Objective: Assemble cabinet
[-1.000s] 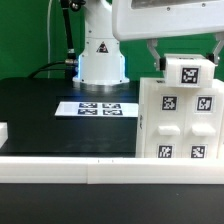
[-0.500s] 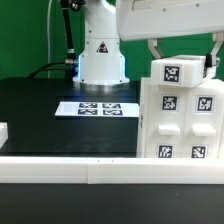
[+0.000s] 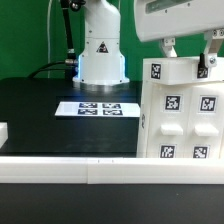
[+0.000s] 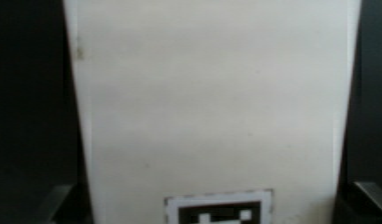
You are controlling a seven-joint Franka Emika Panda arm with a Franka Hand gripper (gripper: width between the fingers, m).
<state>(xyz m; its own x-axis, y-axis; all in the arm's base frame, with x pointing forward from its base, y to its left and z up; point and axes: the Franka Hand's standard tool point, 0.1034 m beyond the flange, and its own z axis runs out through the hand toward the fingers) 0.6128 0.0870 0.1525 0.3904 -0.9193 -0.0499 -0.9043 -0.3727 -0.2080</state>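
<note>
Lifted higher, gripper (image 3: 188, 52) raises block (image 3: 180, 70) above black table (image 3: 45, 115).

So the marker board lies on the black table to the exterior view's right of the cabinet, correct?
Not quite: the marker board lies on the black table to the exterior view's left of the cabinet, in front of the robot base. The exterior view shows this.

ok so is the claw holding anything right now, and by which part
It looks so: the claw grips the long sides of a white tagged block, a finger on either side, above the cabinet box.
</note>
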